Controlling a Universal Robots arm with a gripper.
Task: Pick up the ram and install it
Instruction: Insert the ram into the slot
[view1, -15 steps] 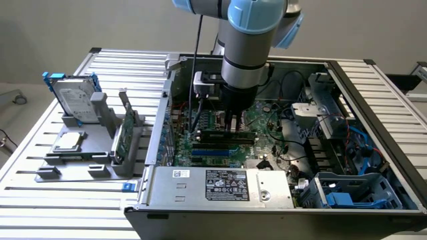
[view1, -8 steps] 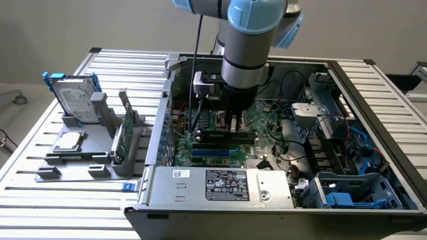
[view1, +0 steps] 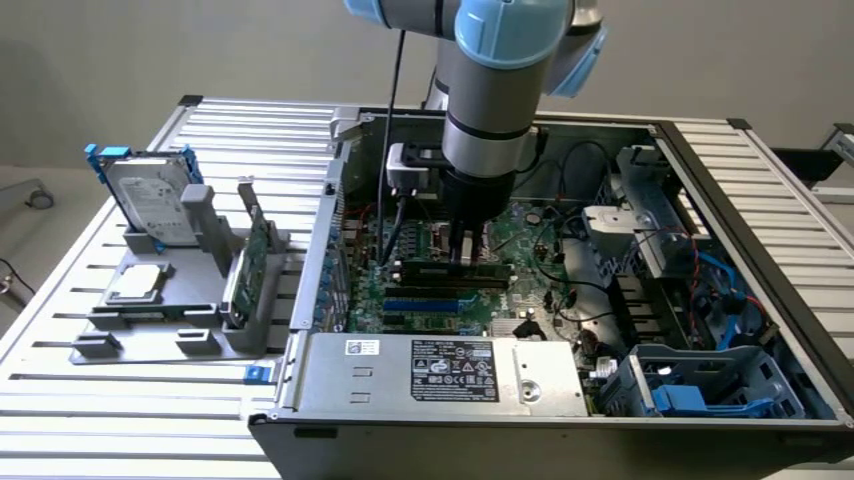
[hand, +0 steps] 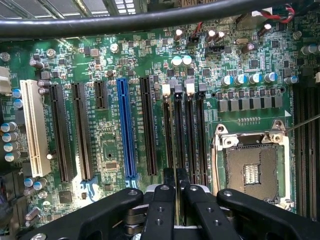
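Inside the open computer case (view1: 310, 300), my gripper (view1: 465, 262) reaches straight down to the motherboard (hand: 110, 145). The ram (view1: 434, 268) is a long dark stick standing on edge in the row of memory slots (hand: 192, 135), below the fingers. In the wrist view the ram (hand: 178, 145) shows edge-on as a thin dark line along the second slot. It runs in between my two black fingers (hand: 162, 200), which are shut close on its top edge. My gripper (hand: 178, 189) sits right over that slot.
A silver hard drive (view1: 144, 205), a green expansion card (view1: 254, 262) and a small chip (view1: 138, 283) stand on the grey fixture outside the case. The CPU socket (hand: 250, 170) lies beside the memory slots, the blue slot (hand: 127, 130) on their other side. A black cable (hand: 150, 20) crosses overhead.
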